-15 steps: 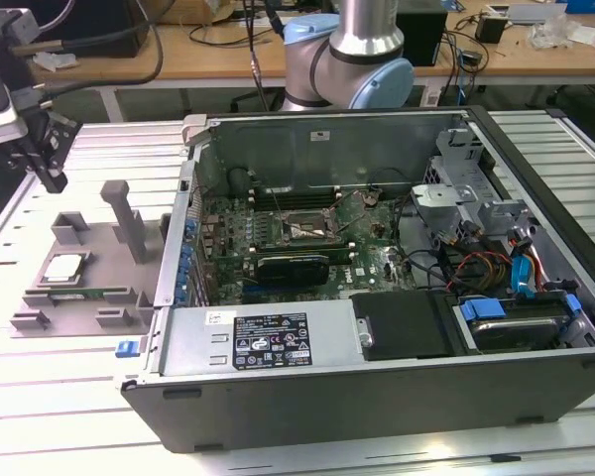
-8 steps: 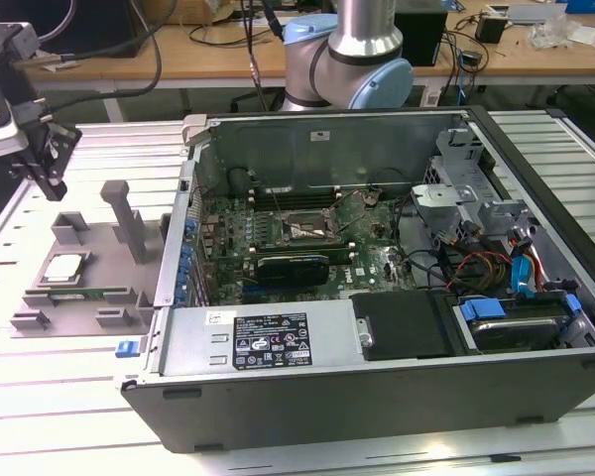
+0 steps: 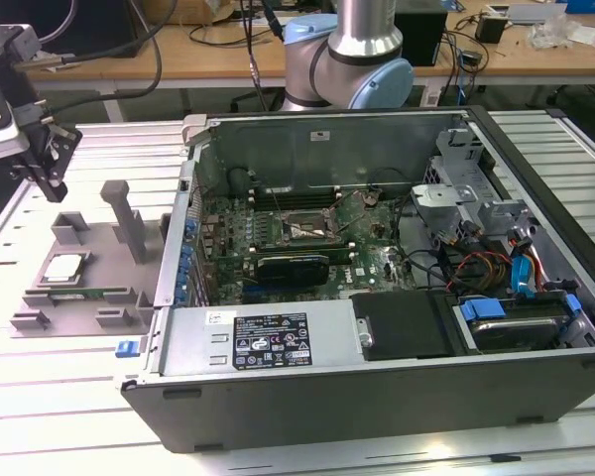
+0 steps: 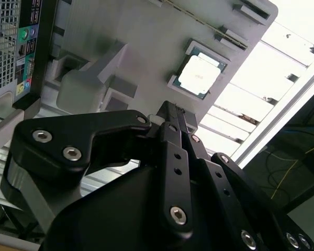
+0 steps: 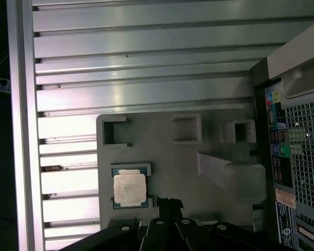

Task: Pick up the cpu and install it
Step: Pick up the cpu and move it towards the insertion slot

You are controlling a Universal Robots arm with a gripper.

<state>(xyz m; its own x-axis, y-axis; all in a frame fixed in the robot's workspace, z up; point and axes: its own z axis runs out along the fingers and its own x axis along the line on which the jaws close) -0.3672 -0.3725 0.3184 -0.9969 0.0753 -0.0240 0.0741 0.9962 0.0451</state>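
The cpu [image 3: 61, 266] is a small silver-topped square with a green rim. It lies flat in a recess of the grey holder plate [image 3: 99, 260], at the exterior view's left, beside the open computer case. Both wrist views show the cpu [image 4: 199, 75] [image 5: 130, 188] lying free. My gripper [image 3: 52, 183] hangs above the plate's far end, off to one side of the chip and apart from it. Its black fingers [image 4: 170, 116] meet at the tip with nothing between them, so it is shut. The socket frame [image 3: 302, 230] sits on the motherboard inside the case.
The open computer case [image 3: 377, 397] fills the middle of the slatted metal table [image 3: 40, 397]. Grey posts and blocks [image 3: 129, 218] rise from the holder plate near the chip. A long green memory stick [image 3: 94, 293] lies in the plate. Cables and drive bays [image 3: 496, 268] crowd the case's right side.
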